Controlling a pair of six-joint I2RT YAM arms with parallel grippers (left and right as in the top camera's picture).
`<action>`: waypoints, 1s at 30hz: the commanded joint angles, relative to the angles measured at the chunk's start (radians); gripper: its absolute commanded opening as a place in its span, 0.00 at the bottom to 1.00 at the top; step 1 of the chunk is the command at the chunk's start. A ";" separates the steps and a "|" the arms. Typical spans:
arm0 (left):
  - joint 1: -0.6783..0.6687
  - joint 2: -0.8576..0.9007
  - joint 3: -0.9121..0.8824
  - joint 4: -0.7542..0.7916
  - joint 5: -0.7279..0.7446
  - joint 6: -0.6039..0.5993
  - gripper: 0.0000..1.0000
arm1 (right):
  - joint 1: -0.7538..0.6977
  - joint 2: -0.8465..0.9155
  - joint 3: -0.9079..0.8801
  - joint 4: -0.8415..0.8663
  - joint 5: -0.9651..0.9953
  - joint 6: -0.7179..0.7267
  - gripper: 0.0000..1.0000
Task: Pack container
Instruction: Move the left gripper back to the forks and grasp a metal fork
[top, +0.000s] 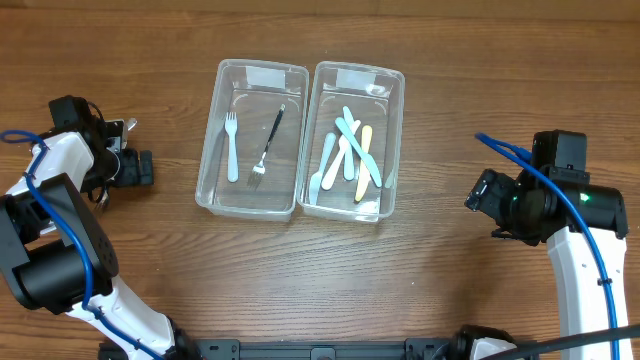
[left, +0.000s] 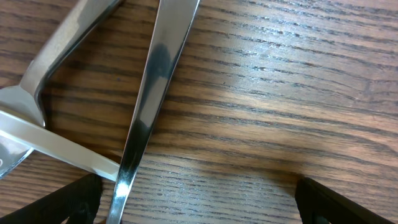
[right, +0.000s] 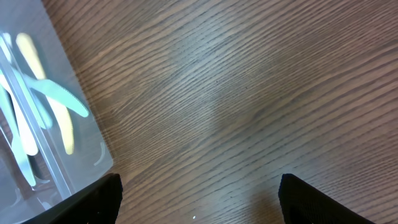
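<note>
Two clear plastic containers stand side by side mid-table. The left container (top: 212, 150) holds a light blue fork (top: 232, 145) and a black-handled metal fork (top: 267, 148). The right container (top: 392, 150) holds several pastel plastic utensils (top: 350, 155). My left gripper (top: 135, 167) is open at the far left, low over metal cutlery (top: 127, 127). In the left wrist view a shiny metal handle (left: 155, 93) runs between the open fingers (left: 199, 199), close to the left finger, crossing another metal piece (left: 56, 146). My right gripper (top: 482, 192) is open and empty over bare wood (right: 199, 193).
The right wrist view shows the right container's corner (right: 93, 149) with yellow and blue utensils (right: 56, 106) at the left. Blue cables run along both arms. The arm bases sit at the table's front edge.
</note>
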 joint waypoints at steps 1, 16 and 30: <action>0.005 0.073 -0.009 0.002 -0.010 0.012 1.00 | 0.005 -0.002 0.003 0.002 0.002 -0.003 0.83; 0.004 0.072 -0.009 -0.001 -0.008 0.011 0.25 | 0.005 -0.002 0.003 0.002 0.008 -0.003 0.83; 0.003 0.069 -0.003 -0.007 -0.007 0.005 0.04 | 0.005 -0.002 0.003 0.002 0.008 -0.003 0.83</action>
